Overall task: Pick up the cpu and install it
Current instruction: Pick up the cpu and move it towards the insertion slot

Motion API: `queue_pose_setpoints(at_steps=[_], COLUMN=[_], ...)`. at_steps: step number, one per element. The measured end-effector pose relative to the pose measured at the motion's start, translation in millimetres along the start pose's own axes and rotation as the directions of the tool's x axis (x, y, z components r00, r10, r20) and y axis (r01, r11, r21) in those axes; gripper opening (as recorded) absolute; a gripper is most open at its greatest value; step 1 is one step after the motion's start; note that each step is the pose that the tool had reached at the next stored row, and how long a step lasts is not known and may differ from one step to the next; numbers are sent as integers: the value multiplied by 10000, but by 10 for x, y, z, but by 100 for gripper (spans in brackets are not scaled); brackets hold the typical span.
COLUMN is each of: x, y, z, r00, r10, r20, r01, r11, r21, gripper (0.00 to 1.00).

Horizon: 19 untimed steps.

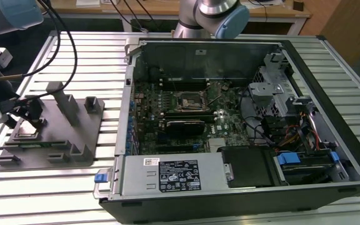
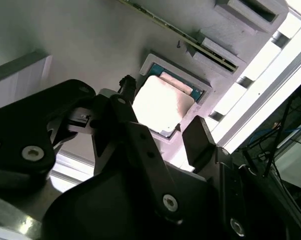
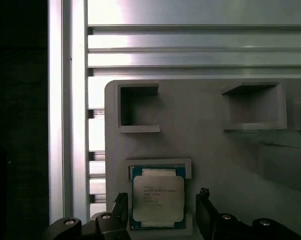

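Tool (image 3: pixel 162 204) jaws apart, straddling cpu (image 3: pixel 158 197) seated in grey tray (image 3: pixel 210 145) pocket, not clamped.

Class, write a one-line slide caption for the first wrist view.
Open gripper straddles the cpu, which lies seated in its recess on the grey tray.

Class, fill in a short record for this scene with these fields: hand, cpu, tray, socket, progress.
hand: hand open, low over the tray, fingers either side of the cpu
cpu: cpu lies flat in a tray pocket, metal top up
tray: grey tray on the slatted table, at the exterior view's left of the case
socket: socket on the board inside the open case
progress: cpu not yet lifted
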<state>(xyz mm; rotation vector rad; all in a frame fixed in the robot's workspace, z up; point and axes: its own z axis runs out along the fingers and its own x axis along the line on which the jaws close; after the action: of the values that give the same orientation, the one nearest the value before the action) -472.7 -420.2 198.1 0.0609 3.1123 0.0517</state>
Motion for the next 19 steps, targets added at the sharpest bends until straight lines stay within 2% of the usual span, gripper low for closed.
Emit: queue_pose_setpoints(at_steps=[4,19], x=[0,26], y=[0,15], z=[11,28], r00=[9997,9995], r10=[242,307], r20=[9,12], r01=[-242,-307], r11=[9997,9995], r21=[6,7], gripper=[65,65])
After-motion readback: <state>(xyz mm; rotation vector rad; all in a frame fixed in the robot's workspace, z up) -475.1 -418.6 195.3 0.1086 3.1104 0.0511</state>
